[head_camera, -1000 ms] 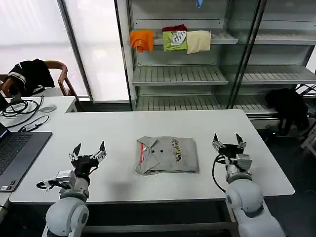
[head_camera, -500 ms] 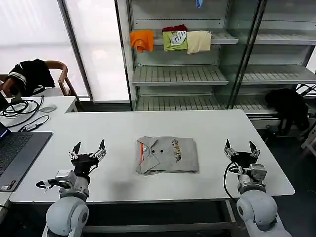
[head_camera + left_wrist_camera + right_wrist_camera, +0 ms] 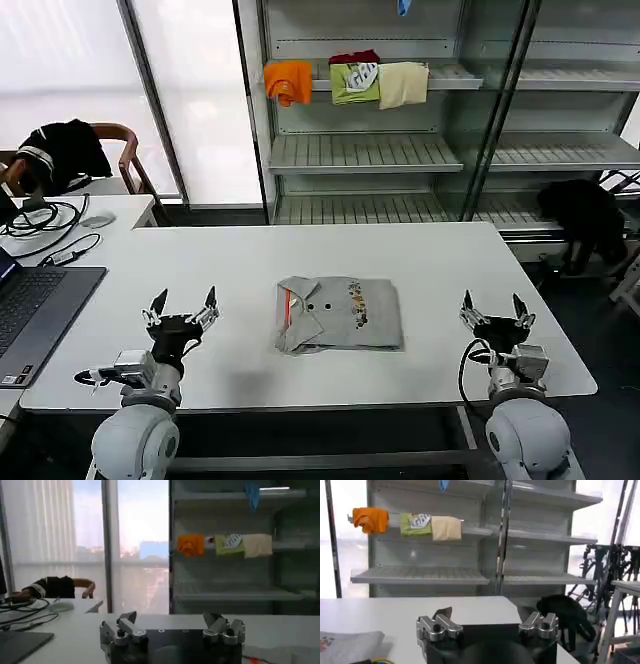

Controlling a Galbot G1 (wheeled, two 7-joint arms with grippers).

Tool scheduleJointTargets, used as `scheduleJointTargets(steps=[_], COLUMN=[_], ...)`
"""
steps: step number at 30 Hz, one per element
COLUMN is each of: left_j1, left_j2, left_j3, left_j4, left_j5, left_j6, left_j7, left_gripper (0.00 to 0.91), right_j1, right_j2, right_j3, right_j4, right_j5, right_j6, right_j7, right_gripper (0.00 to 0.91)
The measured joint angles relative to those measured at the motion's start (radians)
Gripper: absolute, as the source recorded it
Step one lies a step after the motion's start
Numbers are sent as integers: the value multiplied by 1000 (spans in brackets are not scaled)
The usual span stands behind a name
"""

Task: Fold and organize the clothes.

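Note:
A light grey shirt (image 3: 340, 314) lies folded in a neat rectangle at the middle of the white table (image 3: 250, 262), its orange-trimmed collar to the left and a small multicoloured print on its chest. Its edge also shows in the right wrist view as grey cloth (image 3: 350, 647). My left gripper (image 3: 182, 301) stands open near the table's front edge, well left of the shirt, with nothing between its fingers. On the other side my right gripper (image 3: 496, 304) is open and empty, near the front right of the table and apart from the shirt.
A laptop (image 3: 30, 312), cables and a mouse (image 3: 96, 220) lie at the table's left. Behind the table a glass-fronted shelf unit (image 3: 400, 150) carries orange (image 3: 288, 80), green (image 3: 353, 80) and cream (image 3: 402, 84) folded garments. A chair with a black garment (image 3: 60, 150) stands far left.
My right gripper has drawn back from the shirt, moving rightward and toward the table's front edge. The left gripper and the shirt have stayed put.

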Motion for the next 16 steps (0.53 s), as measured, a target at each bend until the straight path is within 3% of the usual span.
scheduleJointTargets(steps=[16], left_j1=[24], left_j2=[-13], left_j3=[8], left_j4=[-20], left_j5=[26], left_j6=[-6], left_j7=[41], left_gripper=[907], right_j1=[-40], right_j2=[-8], right_j3=[12], right_j4=[16], right_j5=[-14], right_j6=[5], right_j7=[-8], right_gripper=[907])
